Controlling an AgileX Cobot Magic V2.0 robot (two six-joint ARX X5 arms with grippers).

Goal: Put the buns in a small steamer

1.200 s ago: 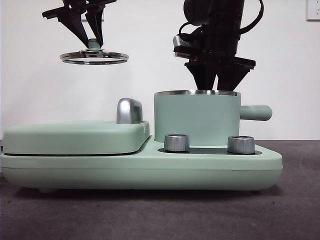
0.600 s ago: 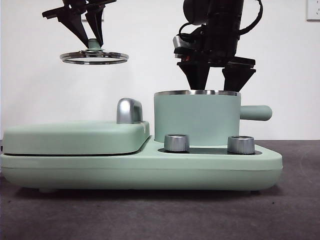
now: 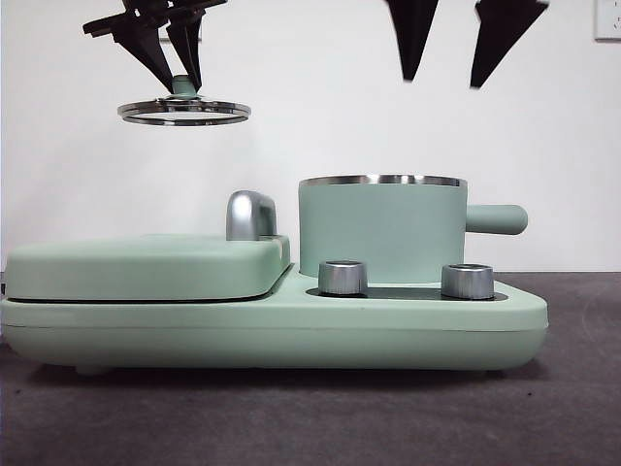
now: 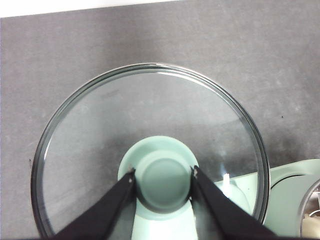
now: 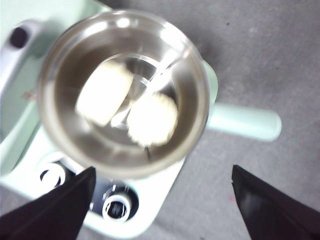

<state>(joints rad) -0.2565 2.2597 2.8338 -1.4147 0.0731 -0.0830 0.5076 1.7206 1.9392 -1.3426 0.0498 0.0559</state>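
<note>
Two cream-white buns lie inside the small steamer [image 5: 125, 90], a smooth one [image 5: 104, 91] beside a ridged one [image 5: 152, 119]. From the front the mint-green steamer [image 3: 380, 228] hides them behind its wall. My right gripper [image 3: 456, 44] hangs open high above the steamer with nothing in it; in its wrist view the right gripper [image 5: 162, 200] is spread wide. High at the left my left gripper [image 3: 172, 53] is shut on the green knob [image 4: 162, 181] of the glass lid [image 3: 183, 111], and that lid [image 4: 145, 150] hangs level in the air.
The steamer stands on a long mint-green cooker base [image 3: 272, 325] with two steel dials [image 3: 343, 277] in front. A flat griddle lid [image 3: 146, 267] with a chrome handle [image 3: 250, 216] covers the base's left half. The steamer's side handle [image 3: 497, 219] points right. Grey tabletop [image 5: 270, 55] surrounds it.
My right gripper has risen from the steamer's rim to the top of the picture, its jaws spread. The left gripper and lid have stayed where they were.
</note>
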